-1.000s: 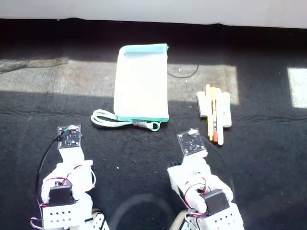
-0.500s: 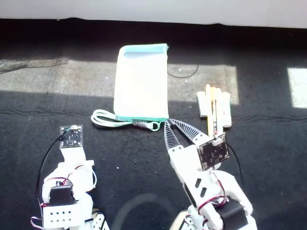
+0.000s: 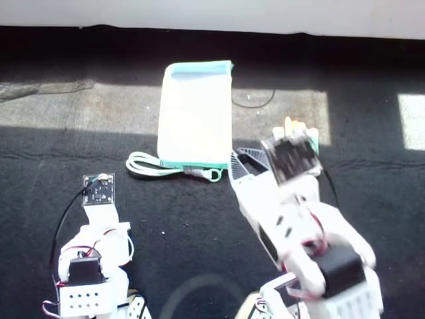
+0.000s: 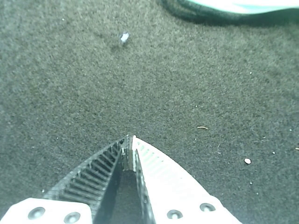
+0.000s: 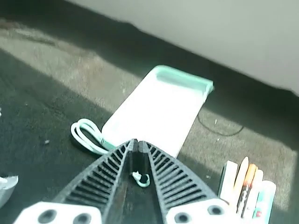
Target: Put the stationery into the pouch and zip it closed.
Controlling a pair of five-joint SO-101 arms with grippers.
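A pale pouch (image 3: 196, 116) with teal edging lies flat at the middle back of the black mat, its zip pull (image 3: 214, 175) and looped cord (image 3: 145, 165) at the near end. The pouch (image 5: 161, 108) and pull (image 5: 140, 178) also appear in the right wrist view. Several pens and sticks of stationery (image 3: 302, 136) lie to its right, partly hidden by the right arm; the stationery (image 5: 246, 190) is seen past the fingers. My right gripper (image 3: 240, 161) is raised near the pouch's near right corner, shut and empty. My left gripper (image 4: 130, 140) is shut over bare mat.
A thin dark wire (image 3: 255, 101) lies on the sunlit strip between pouch and stationery. A white wall (image 3: 212, 13) runs along the back. The left arm (image 3: 93, 252) sits folded at the front left.
The right arm has unfolded and swung forward and up, from the front edge to just right of the pouch's near end, now covering part of the stationery. The left arm stayed put.
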